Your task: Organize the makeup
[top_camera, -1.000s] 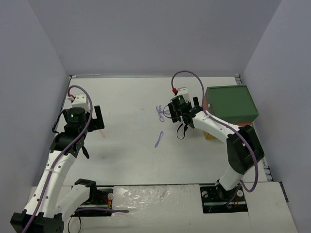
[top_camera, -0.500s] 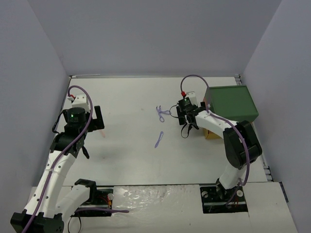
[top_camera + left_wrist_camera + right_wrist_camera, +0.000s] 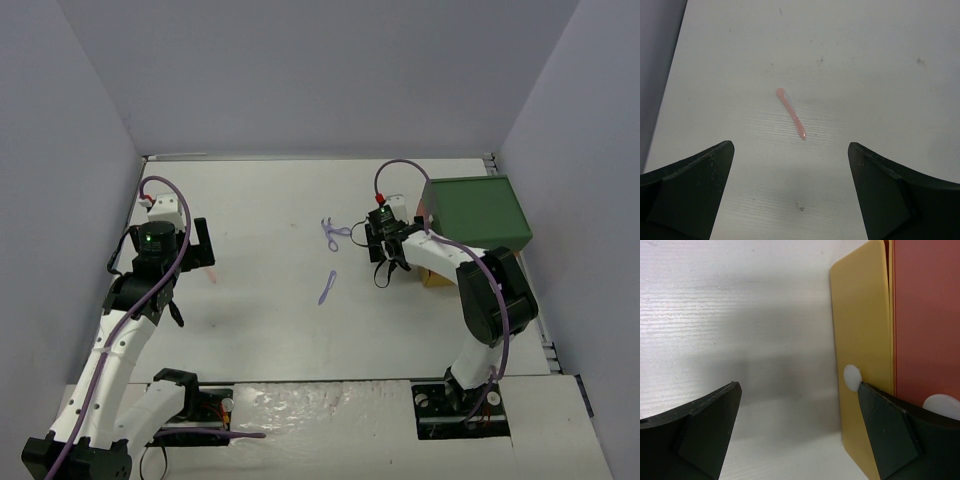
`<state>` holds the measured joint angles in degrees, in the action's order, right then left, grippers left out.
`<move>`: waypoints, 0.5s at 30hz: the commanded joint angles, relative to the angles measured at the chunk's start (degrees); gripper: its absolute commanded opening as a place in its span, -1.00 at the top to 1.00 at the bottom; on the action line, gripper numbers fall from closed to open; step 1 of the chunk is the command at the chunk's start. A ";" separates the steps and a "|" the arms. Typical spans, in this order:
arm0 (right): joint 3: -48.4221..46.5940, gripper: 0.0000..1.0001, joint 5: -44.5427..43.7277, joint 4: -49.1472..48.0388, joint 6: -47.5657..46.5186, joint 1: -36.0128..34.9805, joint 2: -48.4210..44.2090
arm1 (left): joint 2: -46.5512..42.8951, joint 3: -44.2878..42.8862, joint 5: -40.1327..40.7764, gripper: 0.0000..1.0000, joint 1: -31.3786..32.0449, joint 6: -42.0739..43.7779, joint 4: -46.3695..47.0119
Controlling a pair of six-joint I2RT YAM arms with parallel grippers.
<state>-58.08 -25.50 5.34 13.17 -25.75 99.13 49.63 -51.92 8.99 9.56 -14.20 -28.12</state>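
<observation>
1. The left gripper [image 3: 790,146] hangs over the left side of the table [image 3: 270,330] with its jaws wide apart and nothing between them.
2. A pink stick [image 3: 791,114] lies flat on the table right in front of that gripper's open fingers, angled a bit. It's not touching either finger. In the top view the same stick is a tiny pink sliver just beside the left wrist.
3. The right gripper [image 3: 799,386] is also spread wide and holds nothing. It's down low, right next to the big green-topped box [image 3: 475,213].
4. The right wrist camera shows the box's yellow layer [image 3: 860,330] and the red layer [image 3: 925,310] beside it. The right-hand finger sits just at the yellow layer's edge, near a small white round tab [image 3: 852,376]. Can't tell if it's actually touching.
5. Two lilac thin tools sit mid-table. A curly one [image 3: 332,234] lies just left of the right gripper, and a straight one [image 3: 327,288] a little nearer the arm bases. Both lie loose, clear of both grippers.
</observation>
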 commanded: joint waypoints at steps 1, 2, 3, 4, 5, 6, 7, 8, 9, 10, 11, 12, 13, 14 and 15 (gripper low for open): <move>0.16 -1.00 1.67 -1.56 1.16 0.70 -0.52 | -0.14 -3.89 0.32 -0.94 -0.51 -0.75 1.84; 0.33 -1.00 2.31 -2.14 0.87 0.76 -0.69 | -0.14 -3.95 0.26 -0.94 -0.51 -0.75 1.84; 0.49 -1.00 3.45 -2.76 0.54 0.79 -0.82 | -0.14 -3.98 0.23 -0.94 -0.51 -0.75 1.84; 0.60 -1.00 4.83 -3.30 0.23 0.76 -0.92 | -0.14 -3.98 0.23 -0.94 -0.48 -0.75 1.84; 0.60 -1.00 5.71 -3.54 0.06 0.69 -1.06 | -0.14 -3.98 0.23 -0.94 -0.43 -0.76 1.84; 0.60 -1.00 6.65 -3.74 -0.10 0.65 -1.10 | -0.14 -3.98 0.23 -0.94 -0.47 -0.80 1.84; 0.60 -1.00 7.58 -3.93 -0.25 0.61 -1.13 | -0.15 -3.98 0.23 -0.94 -0.51 -0.83 1.84; 0.56 -1.00 8.42 -4.13 -0.33 0.57 -1.17 | -0.18 -3.98 0.23 -0.94 -0.51 -0.79 1.84; 0.52 -1.00 9.26 -4.33 -0.41 0.53 -1.21 | -0.22 -3.98 0.23 -0.94 -0.51 -0.75 1.84; 0.51 -1.00 9.84 -4.37 -0.35 0.31 -1.37 | -0.30 -3.98 0.23 -0.94 -0.51 -0.75 1.77; 0.45 -1.00 10.60 -4.48 -0.28 0.15 -1.45 | -0.32 -3.98 0.23 -0.94 -0.51 -0.75 1.81; 0.40 -1.00 11.15 -4.54 -0.20 -0.15 -1.52 | -0.30 -3.98 0.23 -0.94 -0.51 -0.75 1.84; 0.37 -1.00 11.47 -4.54 -0.09 -0.60 -1.59 | -0.27 -3.98 0.23 -0.94 -0.51 -0.75 1.84; 0.33 -1.00 11.78 -4.54 0.02 -1.05 -1.66 | -0.23 -3.98 0.23 -0.94 -0.51 -0.75 1.84; 0.21 -1.00 11.84 -4.48 0.20 -1.30 -1.66 | -0.23 -3.98 0.23 -0.94 -0.51 -0.75 1.84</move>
<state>-57.87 -21.45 3.49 11.86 -25.48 98.78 49.63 -51.94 9.01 9.56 -14.20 -28.12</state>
